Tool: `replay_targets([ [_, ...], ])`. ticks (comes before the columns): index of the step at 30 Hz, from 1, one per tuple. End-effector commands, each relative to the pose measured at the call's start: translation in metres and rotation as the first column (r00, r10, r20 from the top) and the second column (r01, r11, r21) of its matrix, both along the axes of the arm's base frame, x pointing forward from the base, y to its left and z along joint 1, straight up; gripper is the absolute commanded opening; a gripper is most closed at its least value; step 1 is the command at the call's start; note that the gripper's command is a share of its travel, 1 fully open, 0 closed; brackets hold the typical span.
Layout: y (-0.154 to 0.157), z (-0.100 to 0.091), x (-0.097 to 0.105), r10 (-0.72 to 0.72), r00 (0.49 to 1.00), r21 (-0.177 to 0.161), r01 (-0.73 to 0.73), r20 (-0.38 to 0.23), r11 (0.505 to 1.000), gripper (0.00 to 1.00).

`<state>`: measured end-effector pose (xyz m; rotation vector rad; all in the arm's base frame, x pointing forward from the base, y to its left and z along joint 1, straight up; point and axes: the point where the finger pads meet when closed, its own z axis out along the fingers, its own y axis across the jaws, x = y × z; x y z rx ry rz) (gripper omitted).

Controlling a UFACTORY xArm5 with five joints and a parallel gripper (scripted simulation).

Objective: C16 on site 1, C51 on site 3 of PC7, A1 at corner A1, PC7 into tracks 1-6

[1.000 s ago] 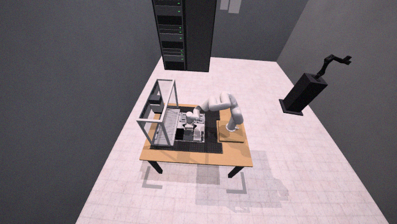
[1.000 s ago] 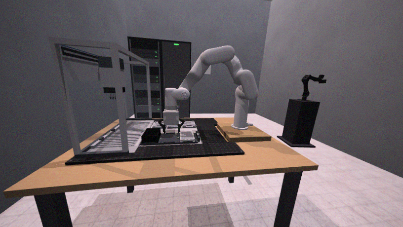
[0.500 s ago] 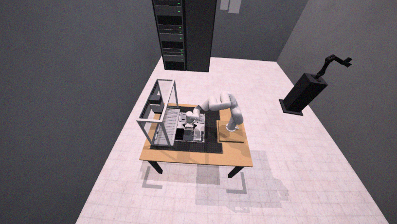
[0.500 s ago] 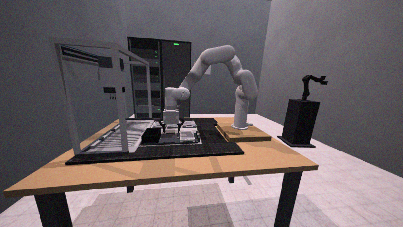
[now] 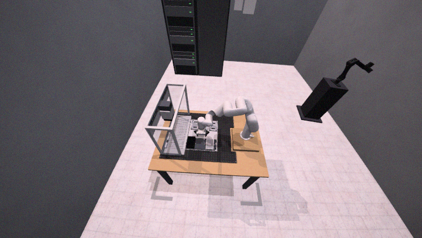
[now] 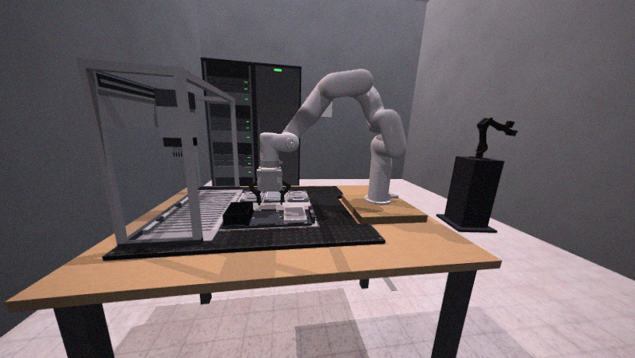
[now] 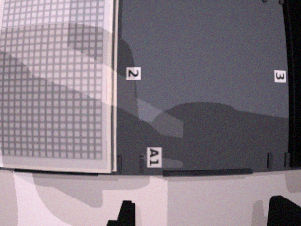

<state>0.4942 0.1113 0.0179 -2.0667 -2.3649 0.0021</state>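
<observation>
White gripper's black-fingered pincer (image 5: 201,134) (image 6: 269,200) (image 7: 204,222) wide apart, beside the dark flat plate carrier (image 5: 200,144) (image 6: 268,217) (image 7: 207,64), white gridded plate (image 5: 209,143) (image 6: 295,213) (image 7: 54,84) on one end, black deep block (image 5: 191,142) (image 6: 237,213) (image 7: 295,88) on the other, site 2 lay bare between.

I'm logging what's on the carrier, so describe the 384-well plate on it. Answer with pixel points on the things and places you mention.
The 384-well plate (image 5: 209,143) (image 6: 295,213) (image 7: 54,98) is pale, plastic-looking and rectangular, its top a fine grid of small square wells inside a plain rim. It sits upright on the dark carrier, beside the site marked 2, shadows crossing it. No finger touches it. Its A1 corner can't be made out.
</observation>
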Motion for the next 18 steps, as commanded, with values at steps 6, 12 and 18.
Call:
replay_targets([
  [6,0.0,0.013,0.001,0.0,1.0,-0.002,0.0,0.004,1.0,1.0],
  [12,0.0,0.023,0.001,0.0,1.0,-0.002,0.0,0.004,1.0,1.0],
  [18,0.0,0.033,0.001,0.0,1.0,-0.002,0.0,0.004,1.0,1.0],
])
